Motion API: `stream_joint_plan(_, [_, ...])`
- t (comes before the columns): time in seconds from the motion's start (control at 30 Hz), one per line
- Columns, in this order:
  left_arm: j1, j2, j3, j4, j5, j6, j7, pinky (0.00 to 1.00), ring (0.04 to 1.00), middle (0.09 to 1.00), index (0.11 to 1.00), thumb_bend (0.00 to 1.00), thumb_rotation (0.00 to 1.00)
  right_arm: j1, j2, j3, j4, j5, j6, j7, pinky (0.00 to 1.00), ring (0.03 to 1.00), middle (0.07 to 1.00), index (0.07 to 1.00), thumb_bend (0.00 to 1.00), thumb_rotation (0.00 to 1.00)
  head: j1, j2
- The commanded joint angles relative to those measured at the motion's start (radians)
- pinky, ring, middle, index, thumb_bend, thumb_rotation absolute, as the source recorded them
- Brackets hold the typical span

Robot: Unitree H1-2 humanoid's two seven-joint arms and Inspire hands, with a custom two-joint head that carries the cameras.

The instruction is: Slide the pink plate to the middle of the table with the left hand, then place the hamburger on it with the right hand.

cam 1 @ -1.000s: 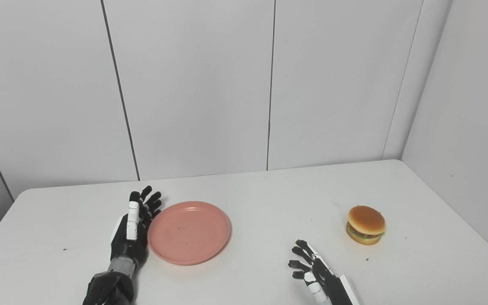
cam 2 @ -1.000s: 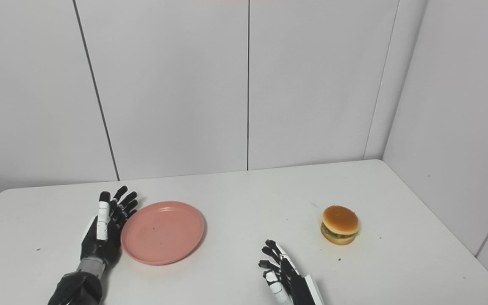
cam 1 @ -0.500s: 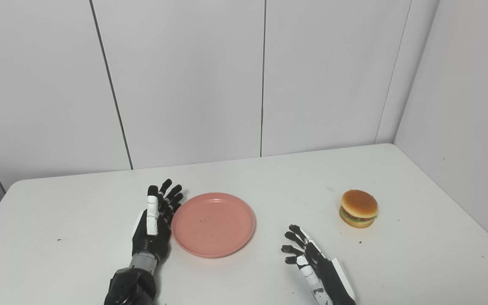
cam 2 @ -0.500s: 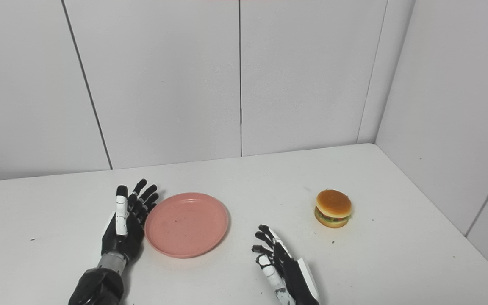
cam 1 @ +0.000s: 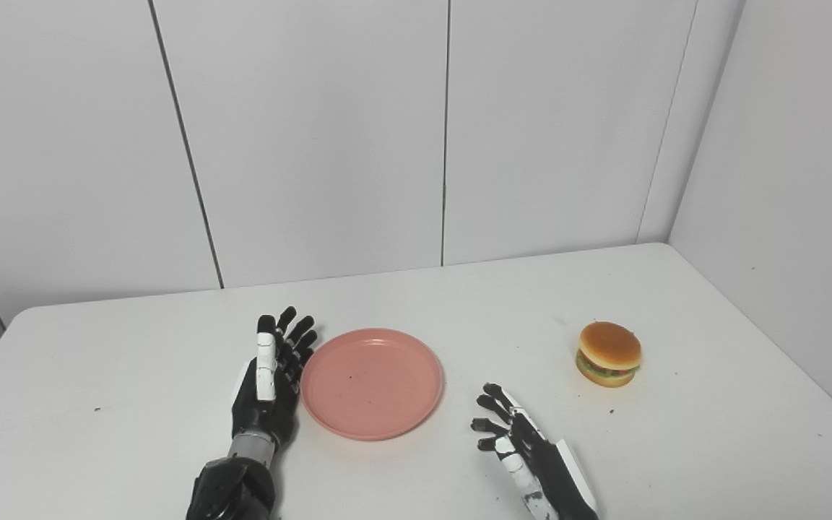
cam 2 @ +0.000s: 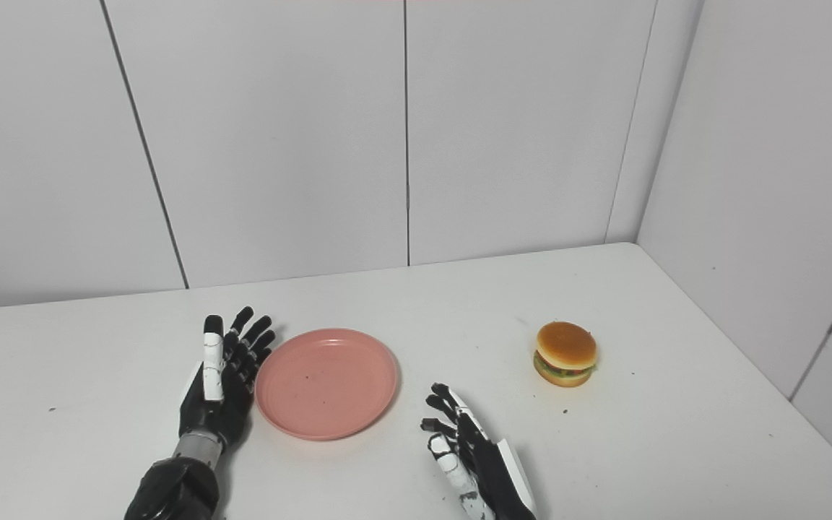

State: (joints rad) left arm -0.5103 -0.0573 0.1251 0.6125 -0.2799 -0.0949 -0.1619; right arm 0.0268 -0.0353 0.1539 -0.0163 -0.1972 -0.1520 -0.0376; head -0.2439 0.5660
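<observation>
A round pink plate point(cam 1: 372, 383) lies flat on the white table point(cam 1: 134, 375), a little left of the middle. My left hand point(cam 1: 269, 383) stands on edge against the plate's left rim, open, fingers stretched away from me. My right hand point(cam 1: 524, 451) hovers low near the front edge, right of the plate and apart from it, open with its fingers slightly curled. The hamburger point(cam 1: 609, 354) sits upright at the right side of the table, well beyond the right hand. Nothing lies on the plate.
White panelled walls point(cam 1: 315, 144) close the table at the back and along the right side. The table's left corner is rounded. A few dark specks dot the tabletop near the hamburger.
The camera has tilted and shifted. Against the table, the plate and my left hand have slid right, toward the middle. The right hand stays open near the front edge; the hamburger has not moved.
</observation>
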Motion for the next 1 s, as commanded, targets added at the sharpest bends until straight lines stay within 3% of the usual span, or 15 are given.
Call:
stream_joint_plan(0.0, [-0.028,0.000,-0.005,-0.012,0.006,-0.017,0.001,1.00,0.951,0.928,0.946,0.99,0.95,-0.021,0.042,0.039,0.014,-0.084,0.015,-0.022,0.74,0.793,0.889,0.892,0.70,1.00,0.001,0.000])
stream_joint_plan(0.2, [-0.033,0.006,0.006,0.030,-0.009,-0.029,-0.015,1.00,0.954,0.929,0.946,0.99,0.94,-0.029,0.030,-0.002,-0.158,-0.300,0.011,-0.133,0.73,0.801,0.842,0.850,0.65,1.00,-0.009,-0.003])
stream_joint_plan(0.4, [-0.049,0.012,0.011,0.081,-0.013,-0.047,-0.028,1.00,0.949,0.919,0.936,0.99,0.92,-0.073,0.017,-0.027,-0.261,-0.444,0.030,-0.154,0.68,0.777,0.817,0.836,0.69,1.00,-0.010,-0.011])
stream_joint_plan(0.7, [-0.058,0.024,0.015,0.081,-0.022,-0.037,-0.042,1.00,0.945,0.886,0.937,0.99,0.92,-0.224,-0.063,-0.055,-0.244,-0.622,0.082,-0.127,0.60,0.731,0.809,0.813,0.70,1.00,-0.016,-0.018])
stream_joint_plan(0.97, [-0.062,0.028,0.013,0.085,-0.024,-0.036,-0.047,1.00,0.941,0.868,0.940,0.98,0.93,-0.311,-0.178,-0.082,-0.180,-0.726,0.129,-0.109,0.63,0.746,0.807,0.814,0.70,1.00,-0.021,-0.024])
